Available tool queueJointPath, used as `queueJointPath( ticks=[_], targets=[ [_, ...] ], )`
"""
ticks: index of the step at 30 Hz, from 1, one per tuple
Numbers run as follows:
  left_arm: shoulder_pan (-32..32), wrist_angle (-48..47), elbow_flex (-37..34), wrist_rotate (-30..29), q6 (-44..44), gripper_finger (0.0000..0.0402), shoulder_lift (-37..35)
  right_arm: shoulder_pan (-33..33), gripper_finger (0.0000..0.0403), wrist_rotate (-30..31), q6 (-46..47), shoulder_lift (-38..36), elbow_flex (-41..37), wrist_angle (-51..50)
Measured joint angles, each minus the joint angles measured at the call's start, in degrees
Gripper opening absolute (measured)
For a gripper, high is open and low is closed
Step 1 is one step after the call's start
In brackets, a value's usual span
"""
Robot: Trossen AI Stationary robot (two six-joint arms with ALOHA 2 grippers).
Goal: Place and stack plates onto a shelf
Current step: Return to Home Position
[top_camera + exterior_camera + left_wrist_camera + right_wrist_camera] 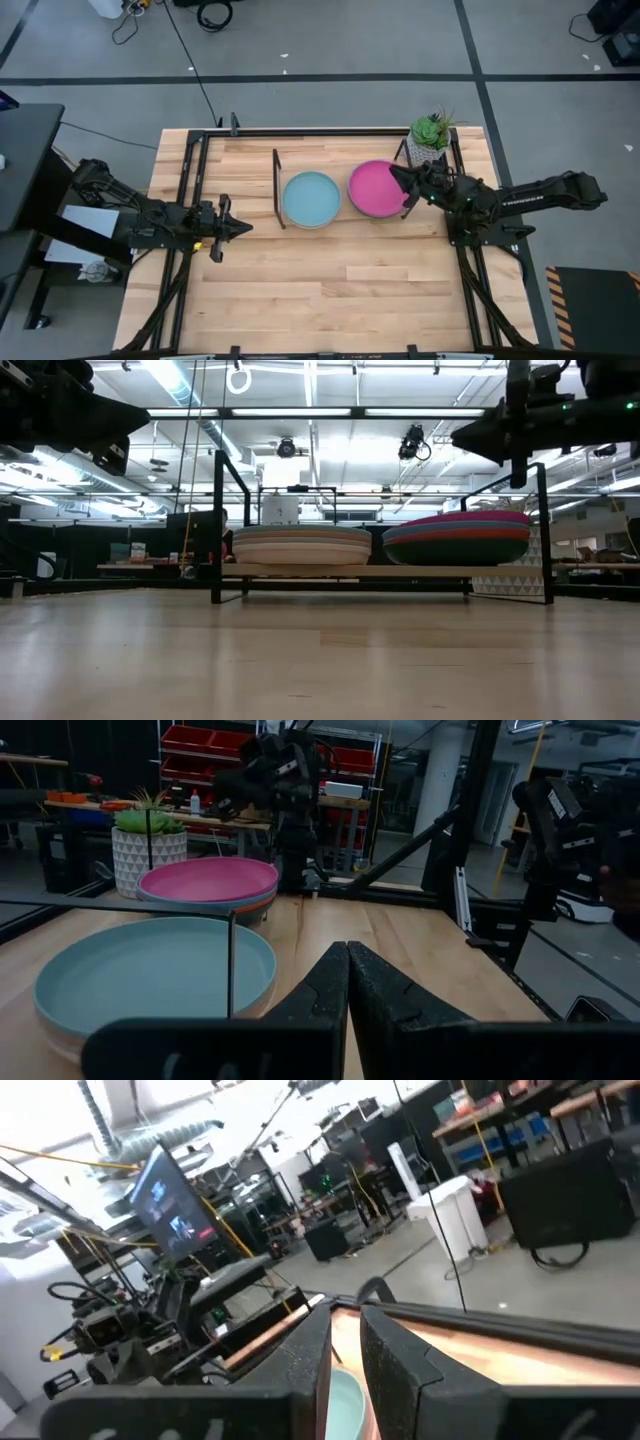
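Observation:
Two stacks of plates rest on the shelf (345,571), a low wood board with black rod ends (277,190). The left stack (300,545) has a light blue plate (311,199) on top; the right stack (457,538) has a magenta plate (372,188) on top, with orange and dark teal showing below. My right gripper (393,173) hovers high above the magenta plate's right rim, its fingers a narrow gap apart (345,1330), holding nothing. My left gripper (238,228) waits shut (347,960) left of the shelf, above the table.
A small potted green plant (430,135) stands at the table's far right corner, just behind the magenta stack. Black frame rails (195,180) run along the table's left, far and right sides. Bare wood tabletop (340,290) stretches from the shelf to the near edge.

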Motion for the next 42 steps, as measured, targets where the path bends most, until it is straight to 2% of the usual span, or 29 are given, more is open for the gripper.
queueJointPath(
  ticks=[4, 8, 12, 17, 20, 24, 28, 35, 39, 42],
  targets=[
    [0.0, -0.06, 0.0, 0.02, -0.03, 0.0016, 0.0, 0.2, 0.0064, -0.53, -2.85, -3.29, 0.0, -1.97],
    [0.0, -1.05, 0.0, 0.02, -0.87, 0.0016, 0.02, 0.2, 0.0064, -2.78, -3.47, -8.26, 0.0, -8.92],
    [0.0, -2.11, 0.0, 0.06, -1.55, 0.0016, 0.02, 0.24, 0.0064, -7.96, -3.5, -11.9, 0.0, -17.42],
    [0.0, -2.21, 0.0, 3.7, 0.56, 0.0016, 0.0, 0.24, 0.0064, -17.2, -6.82, -13.6, 0.0, -20.94],
    [0.0, -2.21, 0.0, 5.94, 2.6, 0.0016, 0.0, 0.26, 0.0064, -16.11, -8.82, -14.7, -0.1, -24.0],
    [0.0, -3.35, -0.02, 6.78, 4.7, 0.0016, 0.0, 0.24, 0.0064, -13.67, -10.25, -17.53, -2.51, -23.43],
    [0.0, -4.67, -0.02, 6.77, 6.44, 0.0016, 0.0, 0.24, 0.0064, -14.34, -10.99, -21.56, -4.85, -22.97],
    [-0.01, -4.8, -0.02, 6.88, 7.79, 0.0016, 0.0, 0.53, 0.0064, -18.95, -12.13, -28.32, -6.47, -25.59],
    [-0.01, -4.87, -0.02, 6.88, 7.52, 0.0016, 0.0, 1.45, 0.0064, -25.02, -13.01, -31.06, -6.49, -23.81],
    [0.0, -4.86, -0.02, 6.88, 6.79, 0.0016, 0.0, 1.94, 0.0064, -26.48, -12.88, -31.81, -6.49, -24.21]
  ],
)
